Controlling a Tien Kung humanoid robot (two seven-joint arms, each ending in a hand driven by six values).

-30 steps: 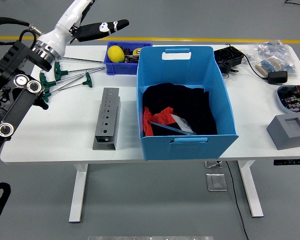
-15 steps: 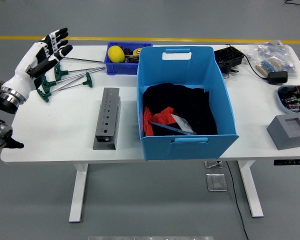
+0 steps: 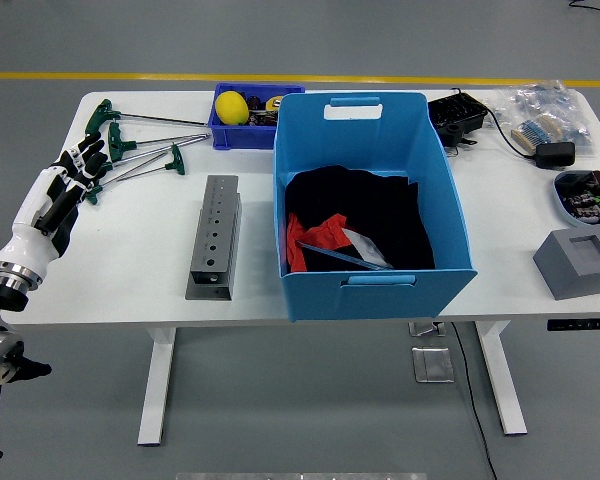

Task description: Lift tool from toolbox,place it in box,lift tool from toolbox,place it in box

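A small dark blue toolbox tray [image 3: 226, 135] at the back holds a yellow tool [image 3: 231, 107] and other small items. A large light blue box [image 3: 370, 200] stands mid-table with black and red cloth and a grey tool inside. My left hand [image 3: 68, 183] hovers low over the table's left edge, fingers extended and holding nothing, beside several green T-handle wrenches [image 3: 130, 150]. My right hand is out of view.
A grey metal holder block with holes [image 3: 214, 236] lies left of the blue box. At the right are a black device [image 3: 454, 117], a bag of parts [image 3: 545, 112], a bowl [image 3: 587, 193] and a grey foam block [image 3: 580, 262].
My left arm has swung down and back from high over the table's back left to the left edge. The hand holds nothing throughout.
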